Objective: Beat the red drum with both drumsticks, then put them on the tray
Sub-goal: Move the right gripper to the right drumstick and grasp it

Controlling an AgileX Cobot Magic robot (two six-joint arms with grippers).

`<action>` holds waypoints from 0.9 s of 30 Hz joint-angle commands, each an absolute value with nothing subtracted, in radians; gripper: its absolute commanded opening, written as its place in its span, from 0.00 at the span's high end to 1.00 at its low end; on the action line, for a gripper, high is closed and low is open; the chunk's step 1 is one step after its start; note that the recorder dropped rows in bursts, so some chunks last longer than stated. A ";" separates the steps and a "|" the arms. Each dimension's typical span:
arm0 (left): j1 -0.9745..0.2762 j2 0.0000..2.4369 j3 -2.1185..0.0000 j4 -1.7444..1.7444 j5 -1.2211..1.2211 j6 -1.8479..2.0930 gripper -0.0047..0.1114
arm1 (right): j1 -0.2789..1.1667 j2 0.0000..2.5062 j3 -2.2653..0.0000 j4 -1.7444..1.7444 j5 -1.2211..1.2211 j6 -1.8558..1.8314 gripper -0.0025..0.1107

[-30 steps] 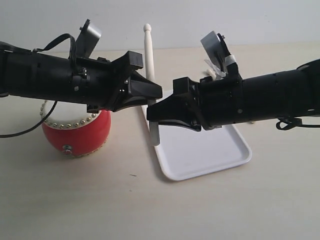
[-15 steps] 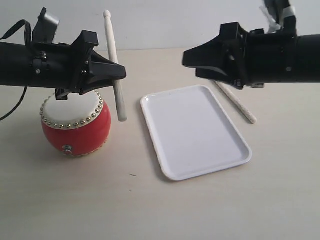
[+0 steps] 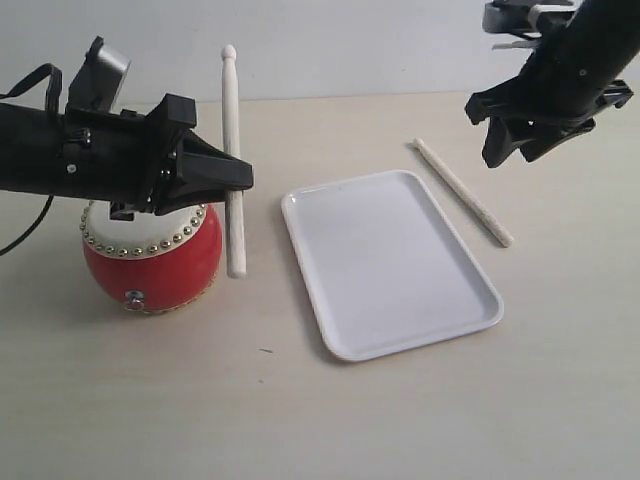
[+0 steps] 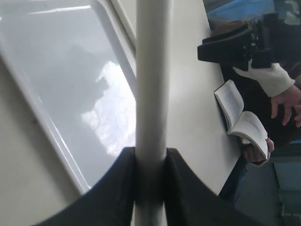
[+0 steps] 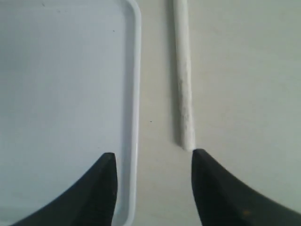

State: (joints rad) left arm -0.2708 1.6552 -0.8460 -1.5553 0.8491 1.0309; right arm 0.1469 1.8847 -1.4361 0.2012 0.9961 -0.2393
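1. The left end effector (image 3: 238,178) reaches in from the left side. Its jaws are clamped tight on the held drumstick (image 3: 232,120). That stick stands nearly upright with its rounded tip at the top, just beside the red drum (image 3: 150,255) and not touching the skin.
2. The right end effector (image 3: 520,150) hangs above the tabletop (image 3: 300,400) with its fingers partly open and nothing between them.
3. The loose drumstick (image 3: 462,192) lies flat on the tabletop, just beside the long edge of the tray (image 3: 390,260) but outside it.
4. Progress looks early. Only one stick is in a grip and the other must be picked up. Whether the drum has been struck cannot be told. Neither stick is on the tray, so that part remains.
5. The drum is a glossy red barrel with a smooth cream skin, a ring of brass studs and a small metal fitting low on its side.
6. Both sticks are thin, pale, matte wood. The wrist view shows a slightly rough surface on the loose one.
7. The tray is shiny white plastic, flat and rectangular, with rounded corners and a low rim.
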 commanded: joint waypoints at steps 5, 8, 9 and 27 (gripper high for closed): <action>-0.268 1.648 -0.802 -1.543 0.864 1.041 0.96 | 0.250 2.103 -1.638 -0.097 1.072 -0.206 0.56; -0.268 1.648 -0.802 -1.543 0.867 1.041 0.96 | 0.256 2.153 -1.672 -0.088 1.022 -0.204 0.56; -0.268 1.648 -0.802 -1.543 0.869 1.041 0.96 | 0.256 2.165 -1.678 -0.089 1.017 -0.204 0.56; -0.268 1.648 -0.802 -1.523 0.884 1.034 0.96 | 0.256 2.288 -1.685 -0.116 0.995 -0.181 0.56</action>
State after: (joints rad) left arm -0.2708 1.6552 -0.8071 -1.5184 0.8736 1.0348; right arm 0.2545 2.2793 -1.6763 -0.1052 1.0056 -0.1878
